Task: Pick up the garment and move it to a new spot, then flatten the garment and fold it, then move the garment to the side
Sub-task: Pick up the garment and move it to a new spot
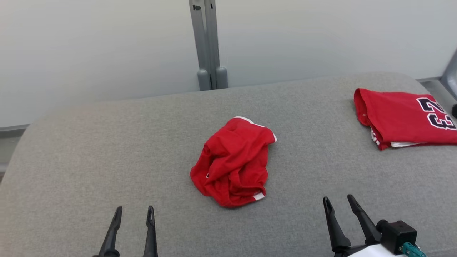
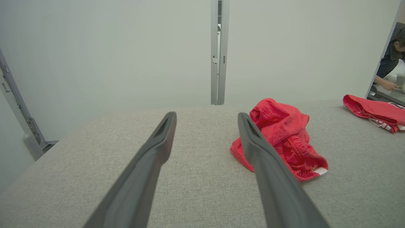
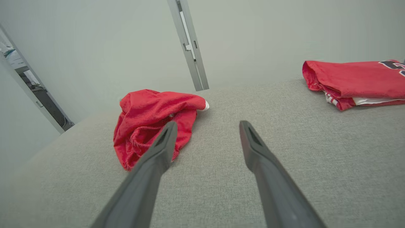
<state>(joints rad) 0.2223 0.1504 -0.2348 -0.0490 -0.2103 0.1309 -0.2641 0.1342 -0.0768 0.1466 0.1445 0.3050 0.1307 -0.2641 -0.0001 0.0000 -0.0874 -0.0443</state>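
Crumpled garment (image 1: 232, 162) lies untouched; left claw (image 1: 135, 207), right claw (image 1: 338, 197) gape.

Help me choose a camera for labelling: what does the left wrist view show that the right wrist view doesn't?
Left wrist, not right wrist: the open left pincer, a person at the right edge, a grey wall bracket. Right wrist, not left wrist: the open right pincer, a gap onto a cluttered room. Both: the crumpled red garment, the folded red jersey, the grey padded surface, the grey post.
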